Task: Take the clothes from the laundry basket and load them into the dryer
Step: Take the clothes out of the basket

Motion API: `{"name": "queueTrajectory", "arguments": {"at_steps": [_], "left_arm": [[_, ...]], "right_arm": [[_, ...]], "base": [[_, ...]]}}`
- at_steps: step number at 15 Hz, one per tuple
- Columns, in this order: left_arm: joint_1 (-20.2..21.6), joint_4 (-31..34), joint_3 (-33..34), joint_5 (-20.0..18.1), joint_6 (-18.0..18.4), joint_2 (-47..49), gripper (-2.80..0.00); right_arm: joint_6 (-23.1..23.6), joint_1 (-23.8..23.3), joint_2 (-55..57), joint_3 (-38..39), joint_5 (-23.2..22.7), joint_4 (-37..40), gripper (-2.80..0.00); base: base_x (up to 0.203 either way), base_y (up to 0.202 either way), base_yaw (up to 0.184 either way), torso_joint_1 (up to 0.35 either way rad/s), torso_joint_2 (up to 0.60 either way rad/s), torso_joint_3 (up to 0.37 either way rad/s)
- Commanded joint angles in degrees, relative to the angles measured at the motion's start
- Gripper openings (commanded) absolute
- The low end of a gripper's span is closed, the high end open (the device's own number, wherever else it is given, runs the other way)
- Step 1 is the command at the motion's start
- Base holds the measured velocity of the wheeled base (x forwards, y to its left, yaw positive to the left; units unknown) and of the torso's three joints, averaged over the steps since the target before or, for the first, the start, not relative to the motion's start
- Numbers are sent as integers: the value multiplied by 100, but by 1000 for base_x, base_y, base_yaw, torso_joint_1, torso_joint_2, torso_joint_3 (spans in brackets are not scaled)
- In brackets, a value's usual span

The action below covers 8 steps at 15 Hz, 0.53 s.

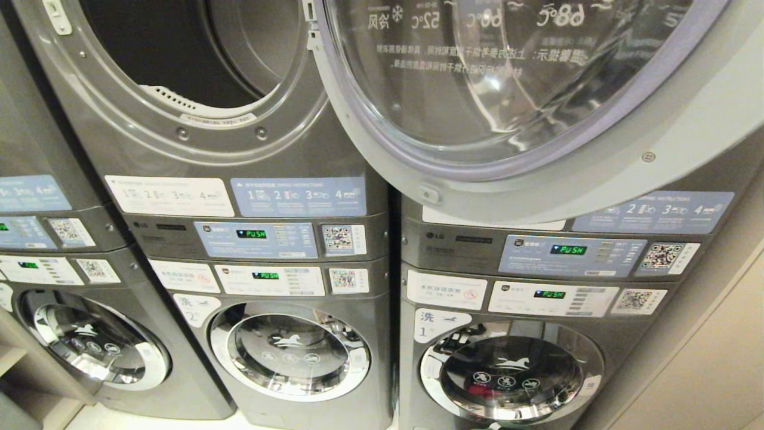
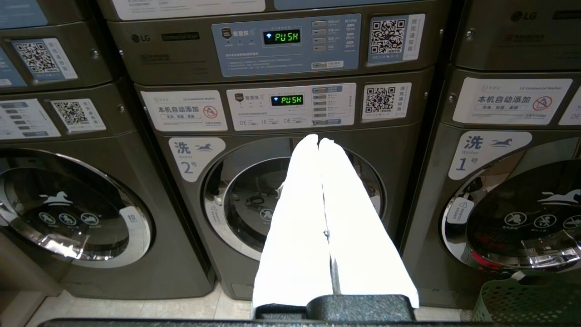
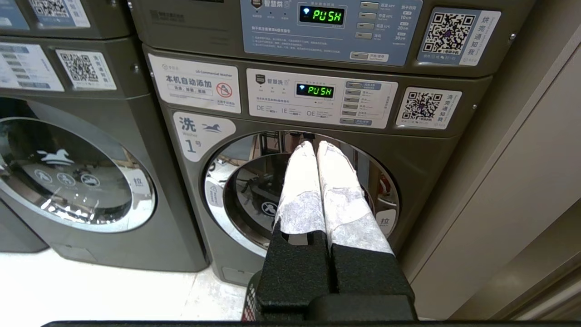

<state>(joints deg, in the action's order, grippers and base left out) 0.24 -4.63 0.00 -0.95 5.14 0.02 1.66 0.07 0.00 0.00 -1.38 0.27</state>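
While I watch the head feed, neither arm shows in it, so I read both grippers from the wrist feeds

Dryer: the upper machine (image 1: 197,77) at about 11 o'clock in my head feed stands open, its dark drum (image 1: 179,48) bare as far as I can see into it

Dryer door: the round glass door (image 1: 507,89) is swung wide toward 1 o'clock, covering the top of the neighbouring stack

Left gripper: my left gripper (image 2: 318,141) has its white-wrapped fingers (image 2: 295,218) pressed together with nothing between them, pointing at the porthole of washer number 2 (image 2: 290,200)

Right gripper: my right gripper (image 3: 316,145) is likewise closed tight on nothing, its fingers (image 3: 304,190) aimed at the door of washer number 1 (image 3: 299,190)

Laundry basket: a green mesh basket (image 2: 526,299) sits on the floor at roughly 4 o'clock in the left wrist feed, in front of washer number 1; only its rim corner shows and I cannot tell what lies in it

Panels: the displays (image 1: 251,234) on the control strips read PUSH in green

Floor: pale tiles (image 3: 91,290) run along the foot of the machines
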Motion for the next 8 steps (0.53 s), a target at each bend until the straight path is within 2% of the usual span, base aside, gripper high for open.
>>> {"name": "queueTrajectory", "arguments": {"at_steps": [1,8], "left_arm": [[2,-3,193,-2,4,-11,-280],[2,-3,185,7,-5,-11,-280]], "right_arm": [[-8,1,9,9,-3,0,-280],[-8,1,9,9,-3,0,-280]], "base": [[0,0,0,-49,136,71],[0,0,0,-52,108,59]]}}
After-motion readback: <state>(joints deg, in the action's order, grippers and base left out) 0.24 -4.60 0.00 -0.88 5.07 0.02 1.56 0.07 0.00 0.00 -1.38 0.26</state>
